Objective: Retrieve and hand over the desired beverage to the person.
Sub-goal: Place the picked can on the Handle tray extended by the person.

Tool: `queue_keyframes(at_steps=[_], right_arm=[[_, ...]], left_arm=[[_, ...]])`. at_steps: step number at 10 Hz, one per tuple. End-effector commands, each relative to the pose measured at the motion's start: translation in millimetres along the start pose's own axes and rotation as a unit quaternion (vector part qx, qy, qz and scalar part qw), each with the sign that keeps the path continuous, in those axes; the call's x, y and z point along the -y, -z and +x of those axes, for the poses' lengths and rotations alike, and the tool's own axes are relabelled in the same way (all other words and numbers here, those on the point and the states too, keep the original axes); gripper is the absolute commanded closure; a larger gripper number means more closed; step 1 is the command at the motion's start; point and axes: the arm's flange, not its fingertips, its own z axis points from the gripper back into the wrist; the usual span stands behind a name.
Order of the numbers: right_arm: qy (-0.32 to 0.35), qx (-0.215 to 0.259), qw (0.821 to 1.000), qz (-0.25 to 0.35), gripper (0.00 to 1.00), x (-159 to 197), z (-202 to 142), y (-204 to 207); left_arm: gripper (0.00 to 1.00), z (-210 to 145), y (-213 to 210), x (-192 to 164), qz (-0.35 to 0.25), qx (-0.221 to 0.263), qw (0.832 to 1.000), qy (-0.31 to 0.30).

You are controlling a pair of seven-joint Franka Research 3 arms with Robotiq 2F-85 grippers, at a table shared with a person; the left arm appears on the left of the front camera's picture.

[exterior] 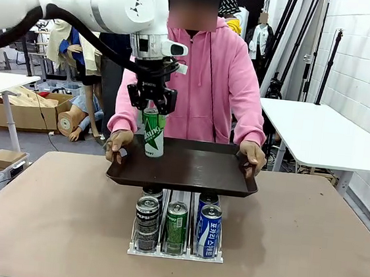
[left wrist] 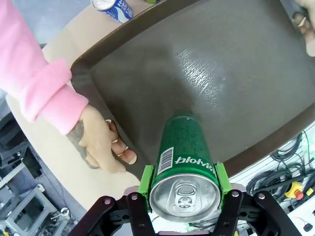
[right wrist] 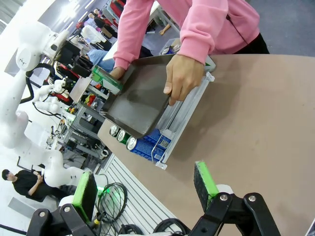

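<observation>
Above the table (exterior: pixel 306 244), the person (exterior: pixel 211 75) holds a tray (exterior: pixel 195 169) level over the rack (exterior: pixel 174 253), seemingly to receive the green can (exterior: pixel 152 135), which the left jaws clench upright by its top at the tray's surface; the right jaws hang released, empty.

Bright, even indoor light; front view sharp, with soft shadow under the tray (exterior: pixel 195 167) on the table (exterior: pixel 44 216). Left wrist view shows a pale sheen on the tray and glare on the green can (left wrist: pixel 184 147) lid. Both wrist views bow at the edges, and the right one washes out top-left.
</observation>
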Motion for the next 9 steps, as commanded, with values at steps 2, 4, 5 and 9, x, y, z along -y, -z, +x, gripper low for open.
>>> queue_keyframes(at_steps=[2, 4, 5, 9], right_arm=[[-0.002, 0.012, 1.000, 0.011, 0.00, 0, 2, 0], [-0.002, 0.012, 1.000, 0.011, 0.00, 0, 2, 0], [-0.002, 0.012, 1.000, 0.011, 0.00, 0, 2, 0], [-0.002, 0.012, 1.000, 0.011, 0.00, 0, 2, 0]], left_arm=[[1.00, 9, 2, 3, 0.006, -0.017, 1.000, -0.007], [1.00, 8, 11, 3, 0.006, -0.028, 1.000, -0.007], [1.00, 7, 15, 4, 0.005, -0.033, 0.999, -0.008], [1.00, 9, 23, 3, 0.003, -0.039, 0.999, -0.006]])
